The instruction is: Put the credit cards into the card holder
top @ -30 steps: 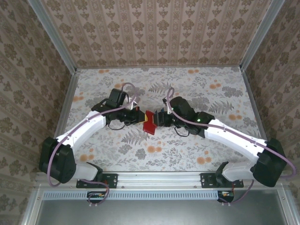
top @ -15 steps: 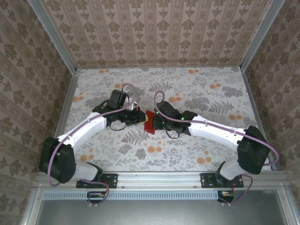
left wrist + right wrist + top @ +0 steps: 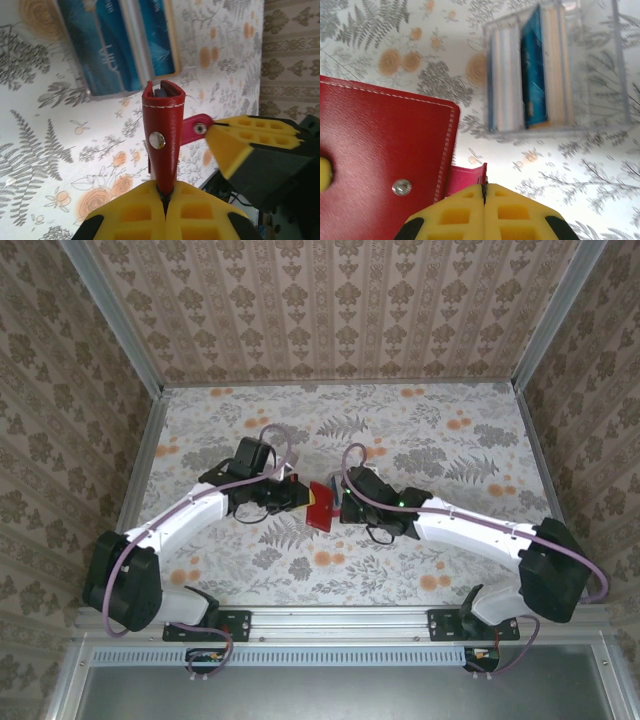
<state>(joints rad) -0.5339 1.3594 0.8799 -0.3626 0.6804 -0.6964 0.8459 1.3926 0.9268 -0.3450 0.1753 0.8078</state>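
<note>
my right arm has swung in over the last sec; right gripper [image 3: 484, 192] now pinched shut on the pink clasp strap [image 3: 468, 178] of the small red leather folding wallet [image 3: 162, 145]; left gripper [image 3: 165, 202] clenched on the wallet's lower edge, holding it upright btwn us; clasp is already unsnapped, i reckon; blue and tan plastic cards [image 3: 532, 65] sit in the clear plastic tray [image 3: 600, 75] just beyond my fingers, apart from the wallet.

The right gripper [image 3: 484, 192] pinched the red card holder [image 3: 375, 145] by its clasp tab [image 3: 466, 180]; beyond, a clear box [image 3: 602, 75] held upright credit cards [image 3: 532, 70].
</note>
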